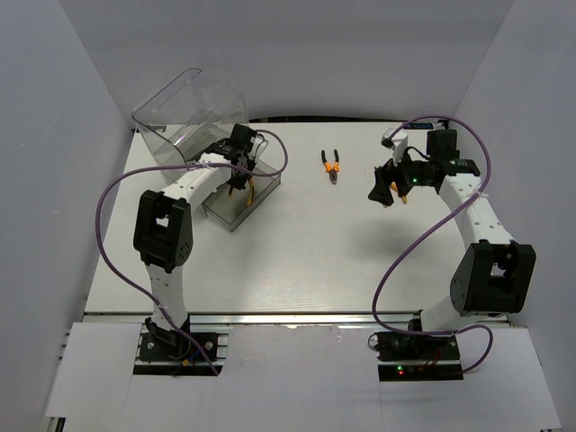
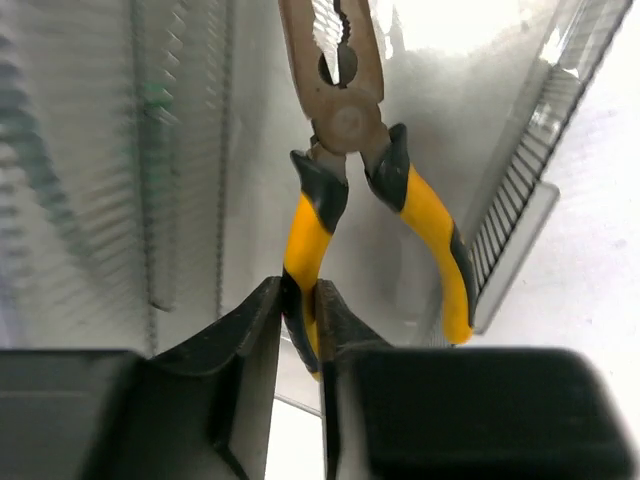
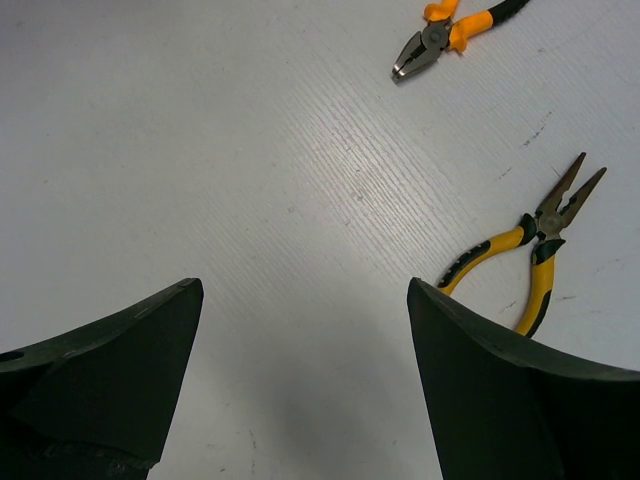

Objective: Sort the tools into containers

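My left gripper (image 1: 241, 174) is shut on one handle of yellow-and-black combination pliers (image 2: 345, 115) and holds them nose-down inside the pulled-out drawer (image 1: 236, 214) of the clear plastic cabinet (image 1: 184, 112). In the left wrist view the fingers (image 2: 255, 330) pinch the left handle. My right gripper (image 3: 305, 300) is open and empty above bare table. Yellow-handled long-nose pliers (image 3: 535, 240) lie just to its right. Orange-handled pliers (image 1: 332, 166) lie at the table's middle back and also show in the right wrist view (image 3: 450, 25). No wrench or screwdrivers show clearly.
The cabinet's curved clear top tilts toward the back left corner. The drawer's ribbed wall (image 2: 520, 190) stands close to the right of the held pliers. White walls enclose the table on three sides. The right gripper (image 1: 385, 193) hovers at the right back.
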`<state>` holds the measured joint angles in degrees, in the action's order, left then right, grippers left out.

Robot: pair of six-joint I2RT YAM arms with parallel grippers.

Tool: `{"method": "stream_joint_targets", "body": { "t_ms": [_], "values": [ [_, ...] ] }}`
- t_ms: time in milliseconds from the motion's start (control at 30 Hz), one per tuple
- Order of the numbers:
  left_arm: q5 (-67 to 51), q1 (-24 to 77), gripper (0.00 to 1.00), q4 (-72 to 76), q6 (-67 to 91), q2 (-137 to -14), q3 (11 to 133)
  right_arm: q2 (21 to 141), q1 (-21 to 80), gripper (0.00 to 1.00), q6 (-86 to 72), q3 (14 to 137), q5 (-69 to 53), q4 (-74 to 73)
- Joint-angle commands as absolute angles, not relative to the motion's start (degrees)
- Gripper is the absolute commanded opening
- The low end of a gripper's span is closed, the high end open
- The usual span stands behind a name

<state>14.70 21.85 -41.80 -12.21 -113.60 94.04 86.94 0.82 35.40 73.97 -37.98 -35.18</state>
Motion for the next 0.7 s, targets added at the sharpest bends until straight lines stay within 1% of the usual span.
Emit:
{"method": "stream_joint_targets", "body": {
  "t_ms": [0,33,67,133,200,367,433,467,500,567,600,667],
  "values": [
    [17.3,21.4,0.32,-39.3,-12.4,-112.5,98.1,85.6,0.6,0.89,36.7,74.6,-37.6,-35.9],
    [17.5,21.4,0.35,-39.2,-12.3,-112.8,98.2,86.0,0.6,0.89,36.7,74.5,-37.4,-35.7],
    [17.8,21.4,0.41,-39.2,-12.2,-113.0,98.3,86.2,0.7,0.89,36.6,74.4,-36.7,-35.4],
    [17.6,21.4,0.43,-39.3,-11.8,-113.0,98.3,87.1,0.6,0.89,36.0,74.4,-35.4,-34.5],
    [17.6,21.4,0.56,-39.3,-11.2,-112.5,97.7,87.7,0.6,0.89,34.1,74.1,-32.3,-32.2],
    [14.6,21.4,0.56,-38.3,-8.2,-109.1,95.8,90.8,0.6,0.89,28.9,74.1,-22.3,-26.6],
    [10.2,21.4,0.54,-37.2,-6.9,-106.0,94.1,93.0,0.6,0.89,29.6,74.9,-19.6,-25.5],
    [8.7,21.4,0.52,-36.8,-4.6,-104.7,93.3,93.7,0.6,0.89,30.4,75.2,-19.1,-25.5],
    [5.0,21.4,0.39,-35.8,-3.6,-101.9,92.3,95.3,0.6,0.89,32.6,75.7,-18.6,-25.6],
    [2.3,21.4,0.19,-34.2,1.4,-98.5,88.3,97.1,-1.0,0.88,35.8,76.7,-18.0,-26.2],
    [0.2,21.4,0.05,-32.0,3.8,-96.7,86.6,98.9,-1.1,0.87,37.1,77.3,-17.8,-26.5],
    [-3.3,21.3,0.03,-29.6,6.0,-90.6,80.8,100.8,-1.9,0.86,40.2,79.2,-17.7,-27.3]
  ]
}}
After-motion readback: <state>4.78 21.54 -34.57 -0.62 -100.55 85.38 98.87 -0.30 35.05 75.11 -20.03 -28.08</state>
